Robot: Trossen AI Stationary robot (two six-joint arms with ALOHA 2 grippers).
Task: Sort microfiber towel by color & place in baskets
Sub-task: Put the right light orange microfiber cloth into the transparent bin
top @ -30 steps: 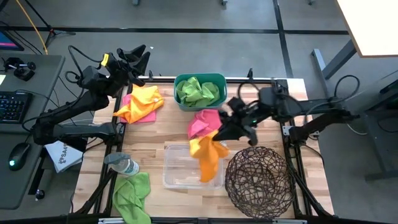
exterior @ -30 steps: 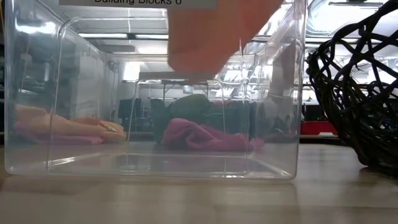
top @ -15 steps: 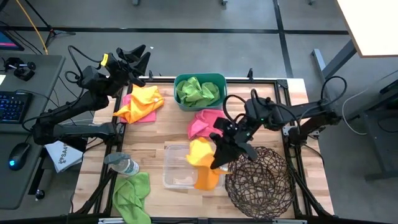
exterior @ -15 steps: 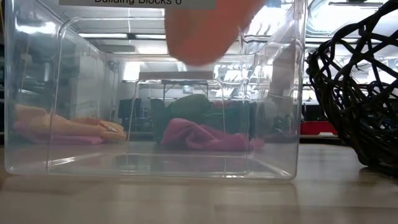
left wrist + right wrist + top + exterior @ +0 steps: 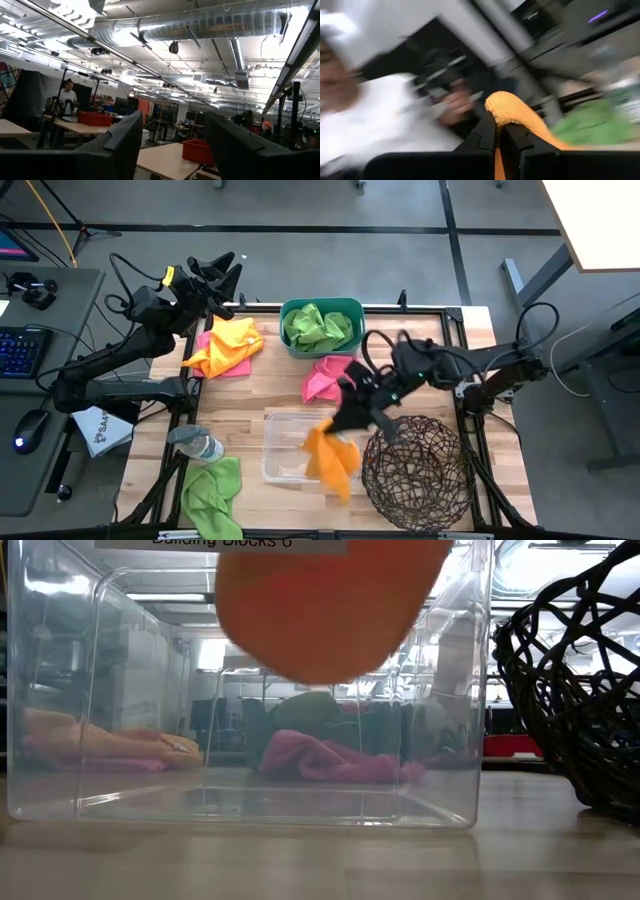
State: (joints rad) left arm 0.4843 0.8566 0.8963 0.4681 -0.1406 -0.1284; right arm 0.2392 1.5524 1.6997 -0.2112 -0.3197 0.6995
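My right gripper is shut on a yellow-orange towel above the clear bin. In the low view the towel hangs over the bin's open top. The teal tub holds lime green towels. A hot pink towel lies on the table beside it. Another yellow-orange towel on a pink one lies at the far left. A green towel lies at the near left. My left gripper is open and empty, raised beyond the table's far left corner. My right gripper pinches a bunched fold of the yellow-orange towel between its two fingers. The fingers come slanting from the table's right. The rest of the towel hangs slack below them, lifted clear, over the clear bin.
The round dark wire basket stands right of the clear bin, close under my right arm. A clear plastic bottle lies at the near left. A blurred person in white shows beyond the table in the right wrist view.
My right gripper has gone from beside the pink towel toward the table's near and left edges, over the clear bin, carrying the yellow-orange towel. The towel has swung with it toward the near edge and now hangs lower and larger in the low view.
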